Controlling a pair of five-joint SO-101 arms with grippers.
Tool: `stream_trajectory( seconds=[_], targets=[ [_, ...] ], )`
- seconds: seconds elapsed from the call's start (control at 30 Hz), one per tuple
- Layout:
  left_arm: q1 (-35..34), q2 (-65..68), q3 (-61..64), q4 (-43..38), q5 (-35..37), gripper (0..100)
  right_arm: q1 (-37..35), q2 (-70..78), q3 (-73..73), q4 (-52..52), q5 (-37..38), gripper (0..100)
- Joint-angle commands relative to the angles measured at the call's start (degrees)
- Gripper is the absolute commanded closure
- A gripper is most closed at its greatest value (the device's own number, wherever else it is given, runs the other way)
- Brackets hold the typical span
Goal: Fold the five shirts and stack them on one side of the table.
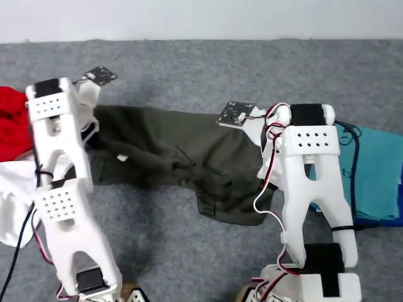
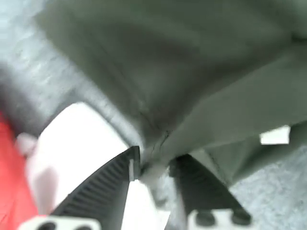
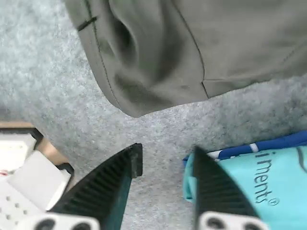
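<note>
An olive shirt [image 1: 182, 157] lies crumpled across the middle of the grey table [image 1: 189, 69]. My left gripper [image 2: 153, 167] is at the shirt's left edge and is slightly open around a pinch of the olive cloth [image 2: 192, 72]; a white label [image 2: 275, 135] shows nearby. My right gripper [image 3: 165, 160] hangs open over bare table, just off the olive shirt's right hem [image 3: 192, 48], with nothing between its fingers. A folded teal shirt [image 1: 374, 176] lies right of it, close to one fingertip [image 3: 204, 167].
A red shirt [image 1: 12, 123] and a white shirt [image 1: 16, 201] lie in a heap at the left edge. A blue shirt [image 1: 390, 220] peeks out under the teal shirt [image 3: 259, 187]. Both arm bases stand at the front edge. The far strip of table is bare.
</note>
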Motion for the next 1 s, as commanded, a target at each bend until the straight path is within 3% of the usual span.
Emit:
stream_trajectory(
  seconds=[0.0, 0.23, 0.33, 0.47, 0.7, 0.97],
  targets=[
    [-0.44, -8.7, 1.8, 1.49, -0.7, 86, -0.4, -4.53, -1.05, 1.71, -1.49, 77.7],
    [0.62, -17.23, 8.48, 1.32, -0.7, 86, -0.4, -4.53, -1.41, -3.65, -2.11, 77.8],
    [0.79, -19.25, 8.92, 1.23, 0.0, 89, -2.15, -4.18, -1.32, -7.08, -7.03, 77.9],
    [0.62, -21.54, 7.25, 1.23, 4.92, 99, -5.93, -0.66, -1.32, -6.29, -13.19, 77.9],
    [-2.37, -27.34, 8.48, 1.41, 17.23, 98, -10.68, 6.46, -1.32, 1.8, -21.45, 77.9],
    [-3.34, -33.05, 19.56, 1.32, 20.66, 98, -16.75, 12.53, 0.97, 1.45, -23.21, 77.9]
  ],
)
